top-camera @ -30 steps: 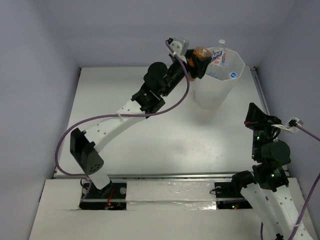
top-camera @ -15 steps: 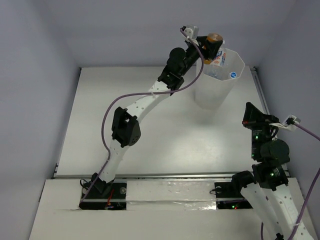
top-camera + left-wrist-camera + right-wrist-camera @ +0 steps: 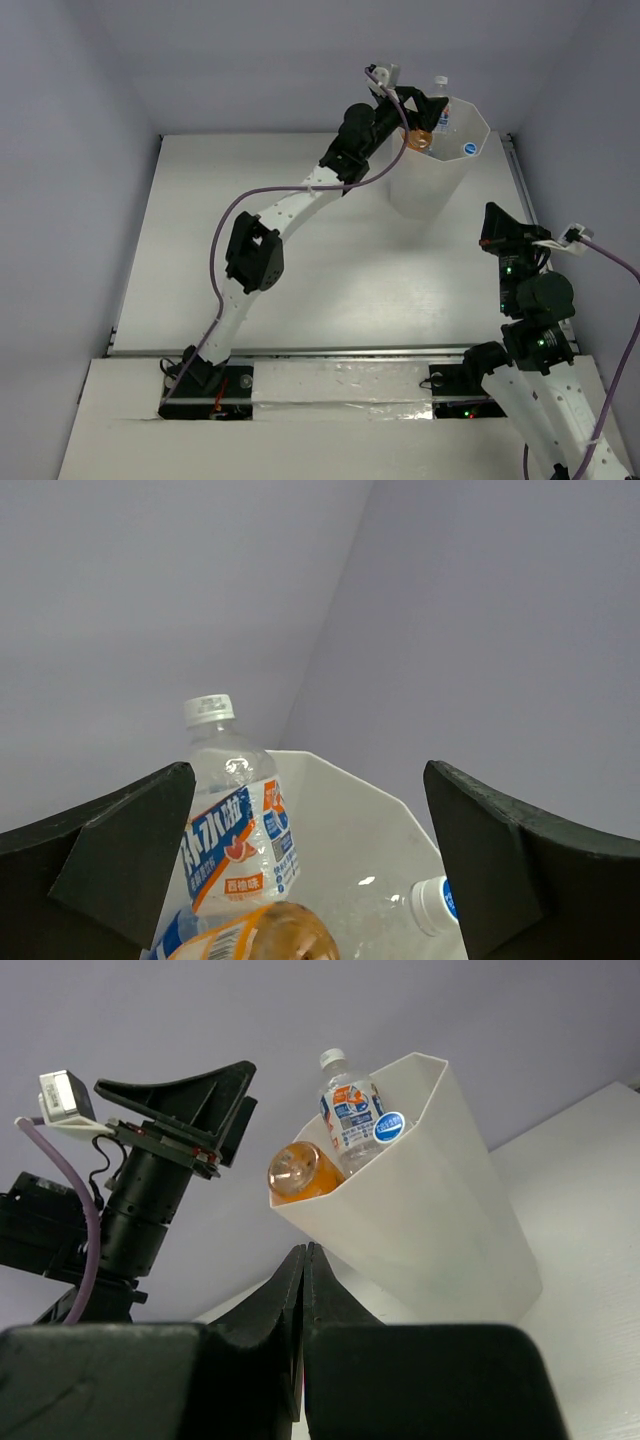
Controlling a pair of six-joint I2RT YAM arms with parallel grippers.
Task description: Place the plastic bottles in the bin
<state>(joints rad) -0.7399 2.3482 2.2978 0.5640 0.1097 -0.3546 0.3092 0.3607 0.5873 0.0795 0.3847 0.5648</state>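
The bin point(image 3: 440, 170) stands at the back right of the table. My left gripper point(image 3: 417, 107) hangs over its rim, open and empty. In the left wrist view the open gripper point(image 3: 308, 772) frames the bin's inner wall point(image 3: 350, 820). An orange bottle point(image 3: 265, 935) lies just below it, beside an upright clear bottle with a blue-and-orange label point(image 3: 235, 825) and a plain white cap point(image 3: 436, 904). The orange bottle point(image 3: 421, 138) also shows in the top view. My right gripper point(image 3: 490, 236) is shut and empty, near the right edge, apart from the bin point(image 3: 430, 1200).
The right wrist view shows the orange bottle point(image 3: 295, 1172) and the clear bottle point(image 3: 350, 1110) poking above the bin's rim, with the left gripper point(image 3: 190, 1110) beside them. Grey walls enclose the table point(image 3: 250, 230) on three sides.
The left arm carried the orange bottle from beside the bin's rim to over the bin and opened. The bottle now lies inside the bin. The right arm barely moved.
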